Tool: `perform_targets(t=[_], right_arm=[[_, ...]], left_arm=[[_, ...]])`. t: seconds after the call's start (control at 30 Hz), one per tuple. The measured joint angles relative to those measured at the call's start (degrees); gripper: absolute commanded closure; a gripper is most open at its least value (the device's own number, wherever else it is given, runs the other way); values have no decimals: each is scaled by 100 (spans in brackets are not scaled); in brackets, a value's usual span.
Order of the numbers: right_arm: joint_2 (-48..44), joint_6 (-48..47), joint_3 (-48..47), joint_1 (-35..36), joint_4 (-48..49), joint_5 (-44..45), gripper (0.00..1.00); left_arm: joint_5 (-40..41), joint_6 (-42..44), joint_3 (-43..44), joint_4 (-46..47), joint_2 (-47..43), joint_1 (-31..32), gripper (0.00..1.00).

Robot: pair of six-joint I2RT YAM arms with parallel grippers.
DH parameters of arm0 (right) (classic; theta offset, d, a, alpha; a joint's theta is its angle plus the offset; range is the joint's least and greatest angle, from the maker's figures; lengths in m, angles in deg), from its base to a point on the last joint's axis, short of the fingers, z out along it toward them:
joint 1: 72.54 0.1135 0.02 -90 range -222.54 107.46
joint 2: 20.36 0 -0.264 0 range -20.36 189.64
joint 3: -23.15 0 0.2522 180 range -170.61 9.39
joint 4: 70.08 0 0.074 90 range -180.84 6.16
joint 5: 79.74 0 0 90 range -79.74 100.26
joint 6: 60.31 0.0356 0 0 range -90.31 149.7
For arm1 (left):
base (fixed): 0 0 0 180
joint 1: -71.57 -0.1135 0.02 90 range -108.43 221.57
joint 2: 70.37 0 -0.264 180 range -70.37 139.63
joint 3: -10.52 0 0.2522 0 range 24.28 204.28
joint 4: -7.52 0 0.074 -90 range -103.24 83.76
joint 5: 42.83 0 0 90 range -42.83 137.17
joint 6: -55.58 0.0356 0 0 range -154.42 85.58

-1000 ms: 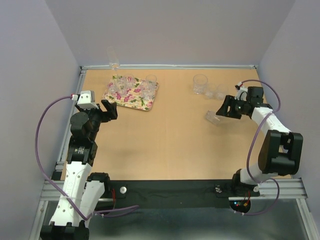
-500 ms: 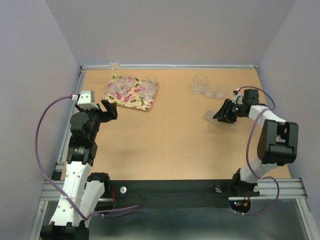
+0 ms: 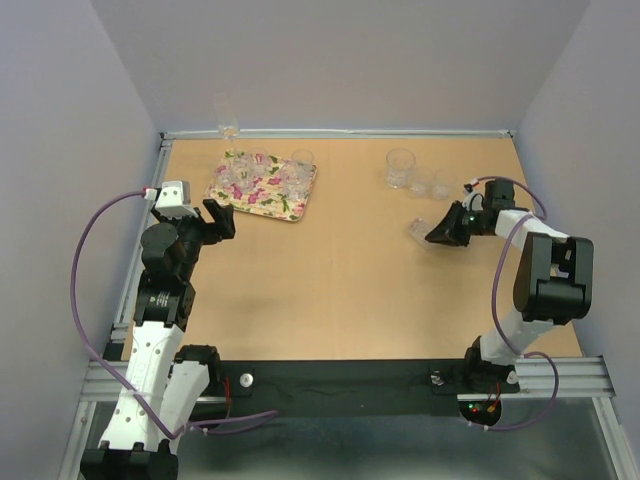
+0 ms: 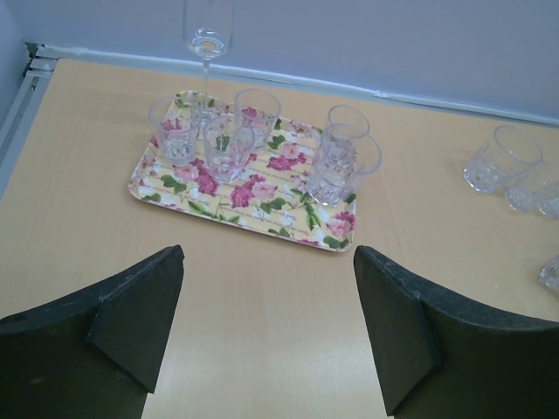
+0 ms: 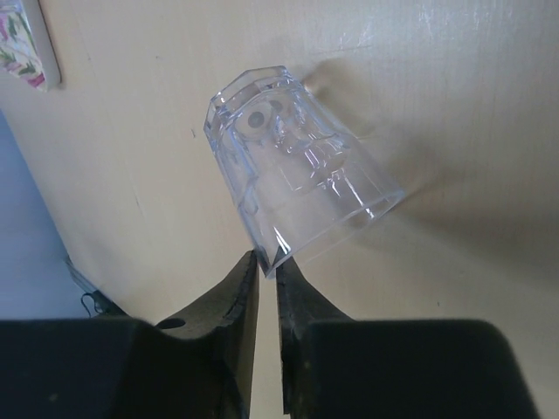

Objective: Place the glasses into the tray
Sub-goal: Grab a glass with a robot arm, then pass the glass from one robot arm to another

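We log right pincer [image 5: 266, 262] clenched on the thin rim of a faceted clear glass [image 5: 297, 175], tilted over the smooth tan table [image 5: 131, 131], well apart from the floral tray [image 4: 229, 216], left pincer [image 4: 269, 257] released, its wrist view resolves several cut-pattern glasses [image 4: 229, 147] on that tray.

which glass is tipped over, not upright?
The glass whose rim the right pincer pinches, lying on its side; those on the tray stand upright.

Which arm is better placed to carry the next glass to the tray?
Right: the right hand pinches the rim of a tipped glass. The left hand hangs open, empty, near the tray.
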Motion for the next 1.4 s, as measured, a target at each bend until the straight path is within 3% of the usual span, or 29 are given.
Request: perform_targets(t=[0.17, 0.4, 0.77, 0.97, 1.13, 1.4], right_arm=[[26, -46, -33, 4, 57, -173, 100], [35, -435, -76, 4, 70, -334, 100], [-564, -1950, -149, 4, -127, -601, 100], [-651, -3106, -765, 111, -765, -494, 99], [-774, -4098, -1082, 599, -1338, 2, 100], [-1071, -5558, -1147, 2092, -2031, 909, 100]], left_arm=[[-2, 17, 0, 2, 2, 0, 10], [-63, 35, 0, 13, 2, 0, 10], [-763, 83, -96, 223, -114, 0, 10], [-1445, 85, -184, 529, -118, 7, 10], [-1912, 85, -374, 774, -116, 83, 10], [-2267, 197, -656, 1130, -131, 649, 9]])
